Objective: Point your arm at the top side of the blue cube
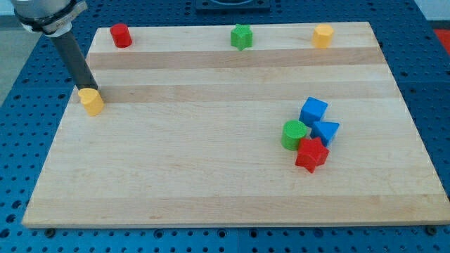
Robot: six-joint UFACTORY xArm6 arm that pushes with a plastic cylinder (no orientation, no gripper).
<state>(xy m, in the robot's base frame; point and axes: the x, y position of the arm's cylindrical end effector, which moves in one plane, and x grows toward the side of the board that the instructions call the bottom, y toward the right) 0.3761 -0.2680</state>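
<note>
You had no pincer to report here, only the dark rod (74, 60), so wide, narrow or holding did not apply. Your tip (91, 90) sat at the view's left edge of the bench (211, 176), touching or just above the top of a yellow block (91, 101); you could not tell its exact shape. The rod leaned up toward the view's top left, where the arm's grey housing (46, 14) was cut off by the frame.

The blue cube (313, 111) was well apart from your tip, over on the view's right, a bit above the bench's middle height. It headed a tight cluster: a blue triangular block (325, 131) was just below it and touching, a green cylinder (294, 134) was down to its left, and a red star (311, 154) sat at the cluster's bottom, pressed against the green and the blue triangular one. The cube's top side faced open wood.

Along the view's top edge you had three single blocks, well apart from each other: a red cylinder (121, 35) at left, a green star (241, 36) in the middle, a yellow block (323, 35) at right, roughly hexagonal. The bench lay on a blue perforated surface (21, 140).
</note>
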